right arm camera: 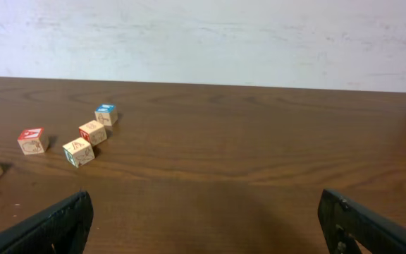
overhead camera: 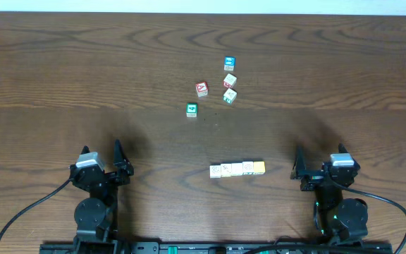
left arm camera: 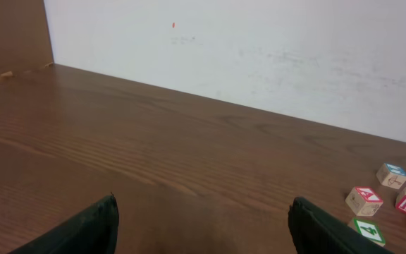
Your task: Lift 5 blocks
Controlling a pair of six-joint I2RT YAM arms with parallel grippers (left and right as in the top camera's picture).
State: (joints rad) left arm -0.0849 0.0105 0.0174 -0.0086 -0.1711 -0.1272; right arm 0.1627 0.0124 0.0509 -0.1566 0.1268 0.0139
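Blocks (overhead camera: 237, 169) sit touching in a row, lower centre — squeezed unevenly, it could buckle. Left gripper (overhead camera: 101, 154) and right gripper (overhead camera: 320, 159) gape empty.

Black left arm (overhead camera: 91, 212) and right arm (overhead camera: 347, 217), rounded joints; silver-grey wrist housings (overhead camera: 88, 164); black tapered fingers (left arm camera: 94, 229); black cables (overhead camera: 20, 219) looping from each base.

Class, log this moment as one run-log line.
left gripper: open, empty | right gripper: open, empty | blocks: five in a row, untouched
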